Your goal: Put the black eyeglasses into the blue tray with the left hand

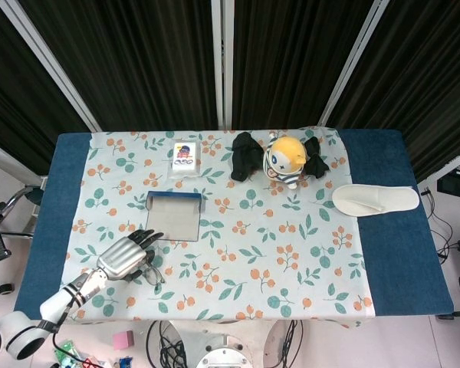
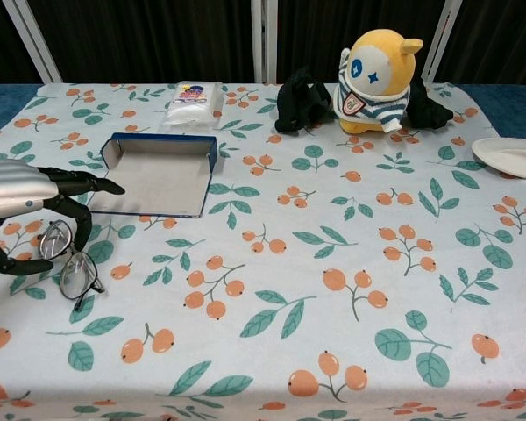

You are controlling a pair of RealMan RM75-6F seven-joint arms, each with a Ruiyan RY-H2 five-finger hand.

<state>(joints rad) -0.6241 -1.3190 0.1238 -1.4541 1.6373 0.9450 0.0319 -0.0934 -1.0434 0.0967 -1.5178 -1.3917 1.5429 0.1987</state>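
Note:
The black eyeglasses [image 2: 73, 265] lie flat on the floral cloth near the front left, also seen as the eyeglasses [image 1: 152, 273] in the head view. My left hand [image 2: 28, 210] hovers right over their far lens, fingers curled downward and spread around it, thumb low on the near side; the hand [image 1: 126, 256] holds nothing. The blue tray [image 2: 120, 145] sits empty just beyond the hand, seen as the tray [image 1: 175, 198] from above. My right hand is not in either view.
A snack packet [image 2: 193, 101] lies behind the tray. A yellow plush toy [image 2: 374, 81] stands at the back between black cloth pieces [image 2: 301, 99]. A white slipper [image 1: 376, 200] rests on the right.

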